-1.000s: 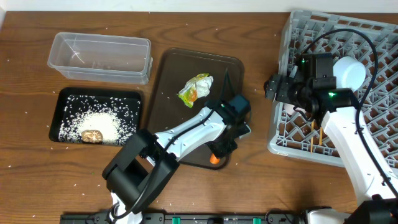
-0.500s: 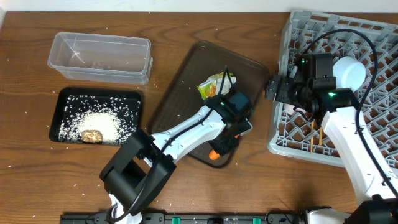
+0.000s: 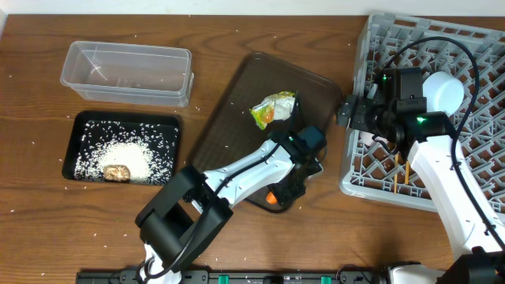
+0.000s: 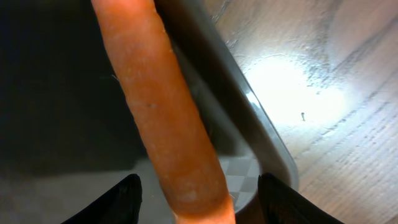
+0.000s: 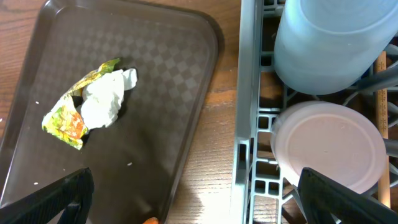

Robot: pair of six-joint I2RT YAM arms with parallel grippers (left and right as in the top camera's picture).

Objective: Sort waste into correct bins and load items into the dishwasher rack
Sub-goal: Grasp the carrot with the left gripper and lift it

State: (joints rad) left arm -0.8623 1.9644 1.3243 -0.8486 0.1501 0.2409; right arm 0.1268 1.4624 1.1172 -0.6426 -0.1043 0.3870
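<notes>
Dishwasher rack [image 3: 489, 102] sits at table's [image 3: 47, 213] right edge w/ pink cup [image 5: 329, 146] inside, so R gripper [image 5: 199, 196] idles over its left wall, fingers spread, empty. Brown tray [image 3: 229, 134] askew mid-table, wrapper [image 3: 273, 109] near its far end. Carrot [image 4: 168, 118] lies along tray's near-corner rim. L gripper [image 4: 199, 196] straddles it, fingers apart, not pinching; prob. lining up a grab.

Left fingers [image 4: 121, 200], right fingers [image 5: 59, 196]: apart
</notes>
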